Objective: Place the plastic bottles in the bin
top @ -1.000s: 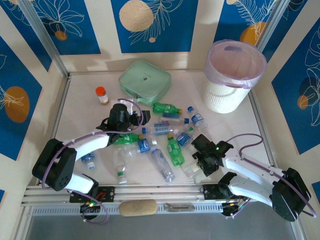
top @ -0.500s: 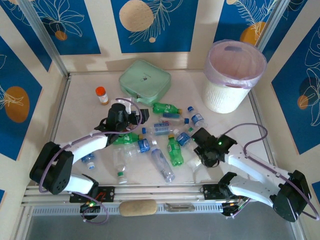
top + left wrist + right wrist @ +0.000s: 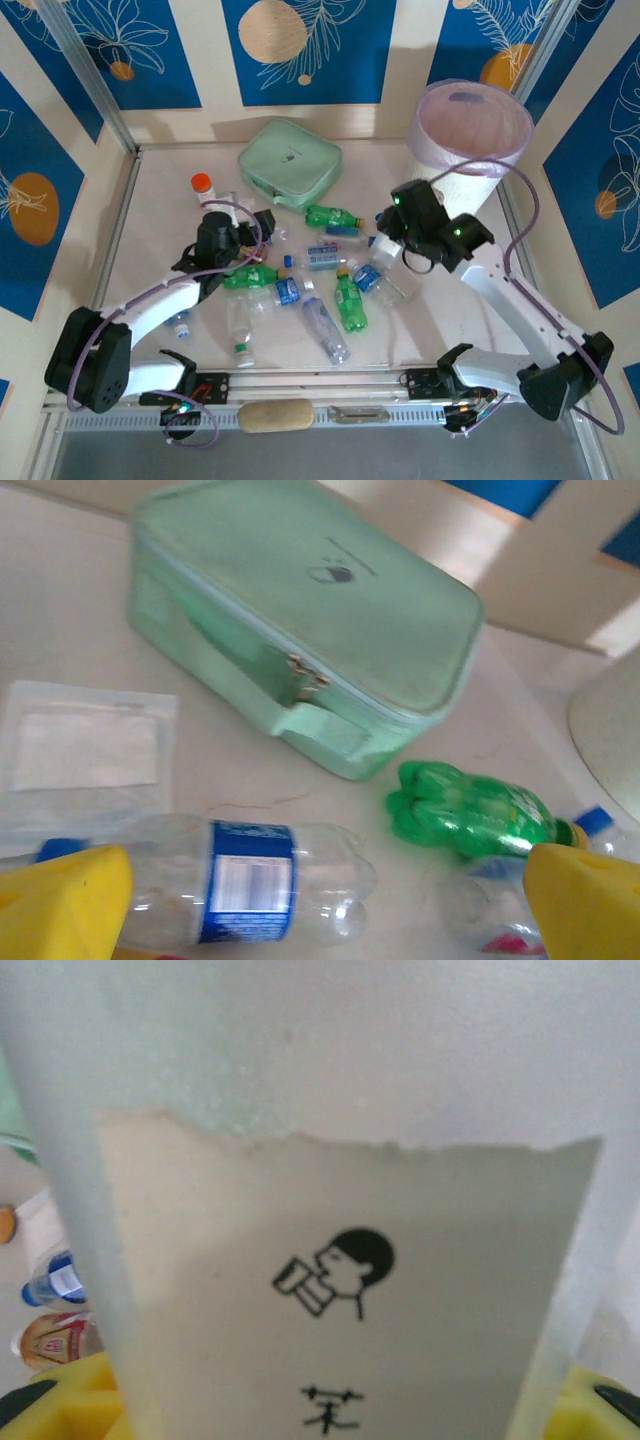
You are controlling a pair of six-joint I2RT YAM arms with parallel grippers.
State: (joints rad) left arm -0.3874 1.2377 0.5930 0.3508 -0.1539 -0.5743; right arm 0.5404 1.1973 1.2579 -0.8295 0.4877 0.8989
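- The right gripper [image 3: 408,220] is pressed onto a clear bottle [image 3: 330,1210] with a pale label and holds it up over the middle of the table. The bin [image 3: 428,150] stands at its 1 o'clock, near but apart. The fingers bear on the soft label wall, so the plastic may buckle and let the bottle slip out on the way.
- The bottle hangs below the wrist and the bin's rim is high. If the arm heads for 1 o'clock without rising enough, the bottle may knock the white wall, snag the lilac bag or push the bin over.
- The right arm's purple cable [image 3: 505,168] arches across the front of the bin. A swing over the rim may drag it against the bag.
- If the fingers open short of the rim, the bottle drops at the bin's 7 o'clock and rolls in among the loose bottles [image 3: 325,330].
- The left gripper [image 3: 320,910] is spread wide and holds nothing. A clear blue-labelled bottle [image 3: 250,885] lies between its fingers, a green bottle [image 3: 470,815] is at 2 o'clock and the mint-green pouch [image 3: 300,640] at 12. Closing off-centre may roll the round bottle away or catch the green one as well.
- The orange-capped pill bottle [image 3: 203,186] sits at 10 o'clock from the left gripper in the top view. A careless reach may take it by mistake.
- Both arms work over the same central heap, so they may collide there.
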